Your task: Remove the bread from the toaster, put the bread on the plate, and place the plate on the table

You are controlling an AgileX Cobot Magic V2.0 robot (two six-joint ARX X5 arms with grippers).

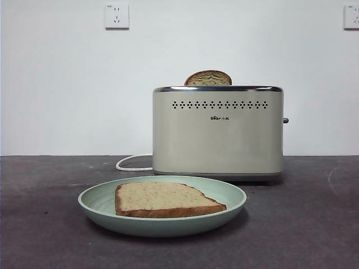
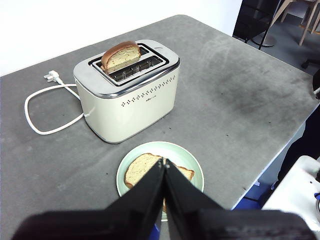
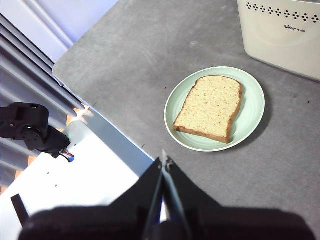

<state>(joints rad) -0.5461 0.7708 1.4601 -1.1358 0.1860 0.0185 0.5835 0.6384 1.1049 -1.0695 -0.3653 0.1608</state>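
Note:
The bread (image 1: 162, 199) (image 2: 140, 167) (image 3: 212, 106) lies flat in the pale green plate (image 1: 98, 202) (image 2: 187, 160) (image 3: 252, 107), which rests on the table (image 1: 303, 224) in front of the cream toaster (image 1: 217, 134) (image 2: 127, 95) (image 3: 280, 30). A second, rounder slice (image 1: 208, 78) (image 2: 121, 55) stands in a toaster slot. My left gripper (image 2: 164, 162) is shut and empty, held high above the plate's near side. My right gripper (image 3: 163, 162) is shut and empty too, high over the table's edge, apart from the plate. Neither arm shows in the front view.
The toaster's white cord (image 1: 132, 163) (image 2: 42, 112) loops on the table behind and beside it. The table's edge (image 3: 107, 127) runs close to the plate, with a white base beyond. A wall with sockets (image 1: 116, 16) stands behind.

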